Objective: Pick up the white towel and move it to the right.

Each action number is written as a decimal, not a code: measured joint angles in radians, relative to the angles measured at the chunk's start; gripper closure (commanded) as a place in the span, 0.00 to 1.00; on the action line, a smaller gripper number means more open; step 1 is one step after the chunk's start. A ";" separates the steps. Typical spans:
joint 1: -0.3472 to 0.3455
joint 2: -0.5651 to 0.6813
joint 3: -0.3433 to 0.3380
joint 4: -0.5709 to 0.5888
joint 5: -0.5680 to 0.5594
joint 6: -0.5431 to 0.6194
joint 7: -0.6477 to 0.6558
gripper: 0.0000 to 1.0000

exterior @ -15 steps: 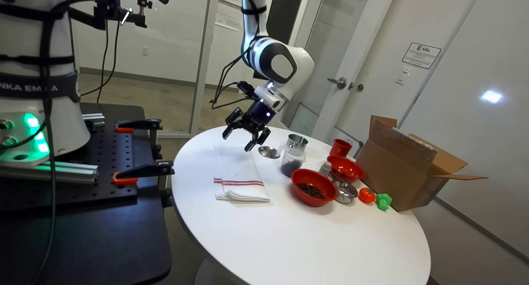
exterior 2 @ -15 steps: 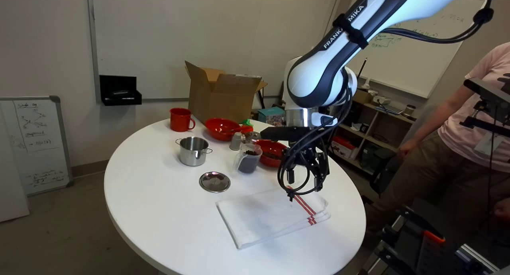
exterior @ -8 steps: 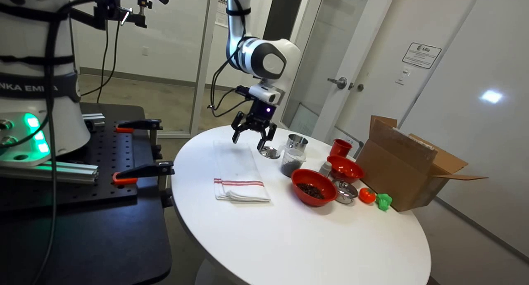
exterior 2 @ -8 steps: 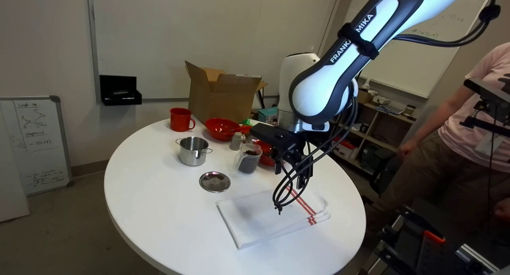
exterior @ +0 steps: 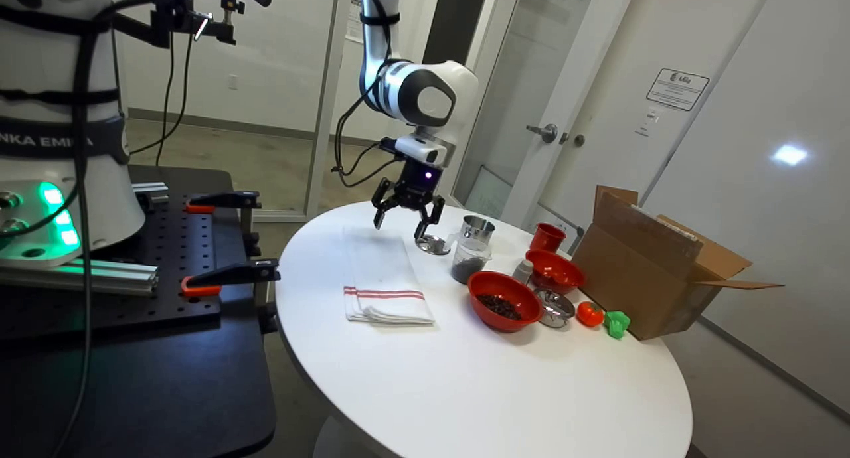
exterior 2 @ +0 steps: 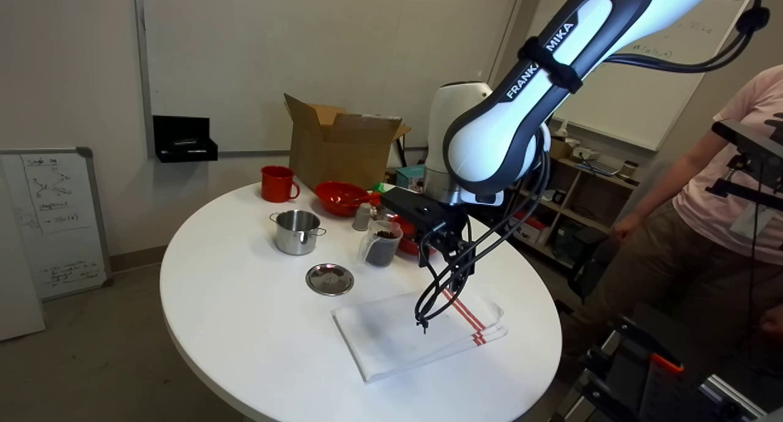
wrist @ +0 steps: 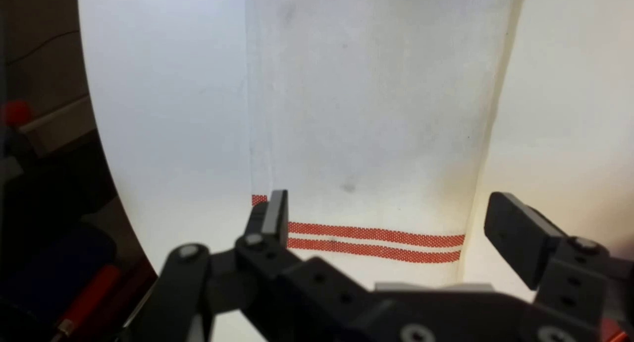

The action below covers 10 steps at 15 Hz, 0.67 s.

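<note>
The white towel [exterior: 385, 265] lies folded flat on the round white table [exterior: 531, 391], with a double red stripe near one end. It also shows in an exterior view [exterior 2: 391, 336], partly behind the cables, and fills the middle of the wrist view [wrist: 376, 109]. My gripper [exterior: 398, 230] is open and empty, pointing down above the towel and apart from it. In the wrist view the gripper [wrist: 389, 208] has its jaws wide apart at the striped end. The left finger [wrist: 277, 213] overlaps the towel's left side; the right finger [wrist: 520, 238] appears beyond its right edge.
Beside the towel are a metal lid [exterior: 433, 245], a jar with dark contents [exterior: 469, 265], a steel pot [exterior 2: 297, 235] and a red bowl [exterior: 488, 316]. Another red bowl [exterior: 556, 275], a red mug [exterior 2: 277, 185] and a cardboard box [exterior: 631, 265] stand farther off.
Over the first half second the gripper swung from a tilt to pointing more straight down, and the arm shifted. Since then it has moved only slightly. The towel has not moved.
</note>
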State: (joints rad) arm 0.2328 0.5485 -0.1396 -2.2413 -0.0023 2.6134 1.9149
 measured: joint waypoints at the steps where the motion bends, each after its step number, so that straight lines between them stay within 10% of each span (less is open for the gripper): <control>1: 0.001 0.004 0.000 0.002 -0.004 -0.004 0.000 0.00; 10: 0.008 0.160 0.044 0.083 0.001 0.081 -0.001 0.00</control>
State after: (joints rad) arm 0.2403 0.7084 -0.0957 -2.1588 -0.0011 2.6944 1.9138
